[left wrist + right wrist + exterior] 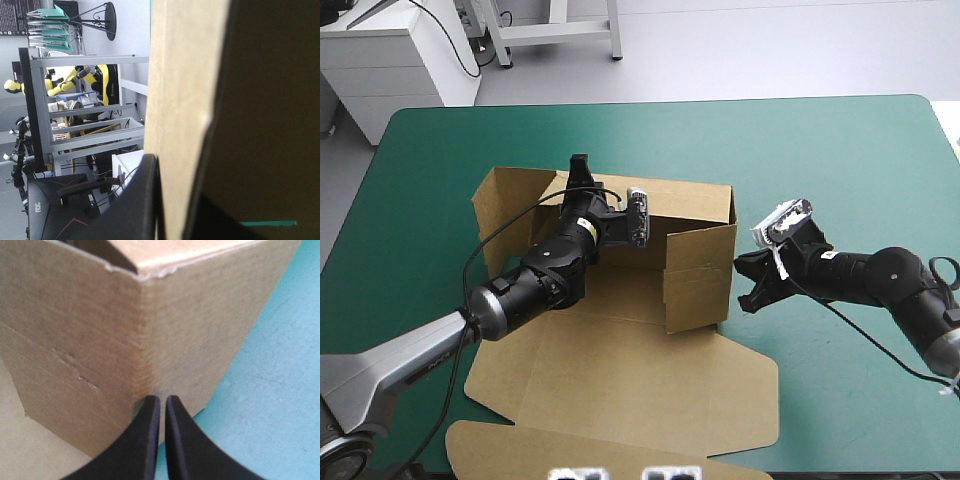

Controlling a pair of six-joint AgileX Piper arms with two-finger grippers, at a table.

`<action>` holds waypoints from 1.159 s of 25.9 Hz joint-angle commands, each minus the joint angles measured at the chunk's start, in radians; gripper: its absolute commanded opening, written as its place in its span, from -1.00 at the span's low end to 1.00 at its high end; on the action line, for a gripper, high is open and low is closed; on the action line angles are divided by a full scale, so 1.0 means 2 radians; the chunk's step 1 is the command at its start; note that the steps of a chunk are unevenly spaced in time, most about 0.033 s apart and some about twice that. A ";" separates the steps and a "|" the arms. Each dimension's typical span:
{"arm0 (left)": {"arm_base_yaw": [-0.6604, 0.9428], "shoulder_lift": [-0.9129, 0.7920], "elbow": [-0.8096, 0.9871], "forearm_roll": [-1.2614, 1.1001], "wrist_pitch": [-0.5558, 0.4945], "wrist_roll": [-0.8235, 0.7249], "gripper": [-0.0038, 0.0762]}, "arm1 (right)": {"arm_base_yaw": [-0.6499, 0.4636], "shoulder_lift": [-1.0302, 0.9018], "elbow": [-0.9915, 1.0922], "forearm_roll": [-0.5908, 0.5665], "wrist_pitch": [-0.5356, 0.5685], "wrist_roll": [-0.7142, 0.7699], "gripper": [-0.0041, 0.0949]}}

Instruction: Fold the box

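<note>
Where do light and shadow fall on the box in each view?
High view: even light, with a soft shadow under the left arm on the box floor. Left wrist view: backlit; one face of the box wall is pale, the other in deep shadow. Right wrist view: the box corner is evenly lit, no glare.

Bright, even light; faint soft shadows beside box (pixel 700 265).

You have the table (pixel 840 140), teal-green cover; on it lies the brown box (pixel 620 385), walls raised, lid flat.
</note>
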 commanded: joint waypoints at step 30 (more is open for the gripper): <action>0.004 -0.013 -0.070 -0.114 -0.027 0.011 -0.87 | 0.059 0.077 -0.021 0.017 -0.188 0.005 0.27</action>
